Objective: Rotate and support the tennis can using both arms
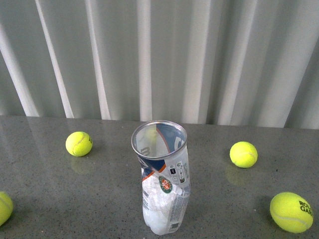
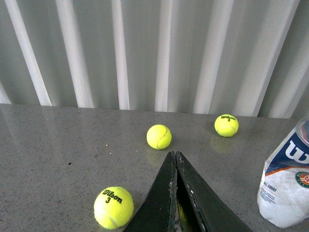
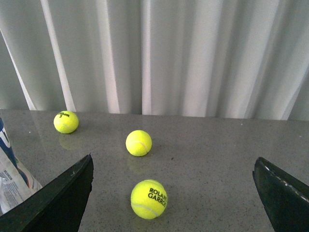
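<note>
Upright, untouched tennis can (image 1: 160, 181) mid-table; left gripper (image 2: 175, 159) closed empty, right gripper (image 3: 173, 193) wide open.

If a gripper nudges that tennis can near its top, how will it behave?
The tennis can stands upright, tall and narrow, lid off, apparently empty: probably light and apt to tip. On its side it would likely roll. Its clear plastic wall looks thin, so it may flex.

Ball (image 2: 113, 207): "Wilson 3". Ball (image 3: 148, 198): "ROLAND GARROS". Tennis can (image 2: 286, 186): "ALL COURT".
</note>
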Motion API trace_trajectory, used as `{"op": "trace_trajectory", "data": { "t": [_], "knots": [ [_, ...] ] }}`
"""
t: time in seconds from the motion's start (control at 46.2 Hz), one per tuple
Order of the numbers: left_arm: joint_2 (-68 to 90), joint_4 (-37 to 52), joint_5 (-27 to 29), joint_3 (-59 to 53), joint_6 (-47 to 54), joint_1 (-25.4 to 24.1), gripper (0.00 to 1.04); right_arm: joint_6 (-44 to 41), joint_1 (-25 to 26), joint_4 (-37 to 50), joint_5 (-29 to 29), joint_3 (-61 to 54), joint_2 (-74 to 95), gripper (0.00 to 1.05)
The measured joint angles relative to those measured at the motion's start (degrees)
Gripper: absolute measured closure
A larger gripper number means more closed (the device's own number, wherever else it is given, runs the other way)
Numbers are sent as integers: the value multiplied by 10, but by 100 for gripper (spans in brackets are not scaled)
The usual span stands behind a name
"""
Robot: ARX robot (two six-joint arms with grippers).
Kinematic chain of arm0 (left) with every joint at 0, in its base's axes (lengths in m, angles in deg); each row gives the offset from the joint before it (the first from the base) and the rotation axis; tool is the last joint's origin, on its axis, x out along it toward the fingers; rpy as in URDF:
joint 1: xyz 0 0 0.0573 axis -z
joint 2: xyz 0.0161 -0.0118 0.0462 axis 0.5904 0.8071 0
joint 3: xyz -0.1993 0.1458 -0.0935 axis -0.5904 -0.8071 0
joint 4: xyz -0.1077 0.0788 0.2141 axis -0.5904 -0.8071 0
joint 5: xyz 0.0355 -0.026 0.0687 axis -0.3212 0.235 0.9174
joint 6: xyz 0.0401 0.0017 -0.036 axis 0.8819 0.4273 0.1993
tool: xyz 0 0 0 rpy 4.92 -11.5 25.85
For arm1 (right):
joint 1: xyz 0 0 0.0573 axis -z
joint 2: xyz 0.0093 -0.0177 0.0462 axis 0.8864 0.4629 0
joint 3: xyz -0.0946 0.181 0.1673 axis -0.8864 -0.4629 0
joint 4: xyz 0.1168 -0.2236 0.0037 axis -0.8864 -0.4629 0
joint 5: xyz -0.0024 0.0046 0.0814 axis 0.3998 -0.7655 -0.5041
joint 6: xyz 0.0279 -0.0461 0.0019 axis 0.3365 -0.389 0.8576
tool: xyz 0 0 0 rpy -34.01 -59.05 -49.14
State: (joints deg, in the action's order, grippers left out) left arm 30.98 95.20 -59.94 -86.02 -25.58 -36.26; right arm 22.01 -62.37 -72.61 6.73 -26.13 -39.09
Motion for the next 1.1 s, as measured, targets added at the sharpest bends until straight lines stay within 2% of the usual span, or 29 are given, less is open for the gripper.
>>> {"op": "trace_trajectory", "data": {
  "t": [0.108,0.39,0.585,0.867,1.105],
  "knots": [
    [-72,-93,0,0,0,0,101,0,0,0,0,0,0,7],
    [-100,-104,0,0,0,0,101,0,0,0,0,0,0,7],
    [-100,-104,0,0,-1,0,68,0,0,0,0,0,0,7],
    [-100,-104,0,0,0,0,6,0,0,0,0,0,0,7],
    [-100,-104,0,0,0,0,7,0,0,0,0,0,0,7]
  ]
}}
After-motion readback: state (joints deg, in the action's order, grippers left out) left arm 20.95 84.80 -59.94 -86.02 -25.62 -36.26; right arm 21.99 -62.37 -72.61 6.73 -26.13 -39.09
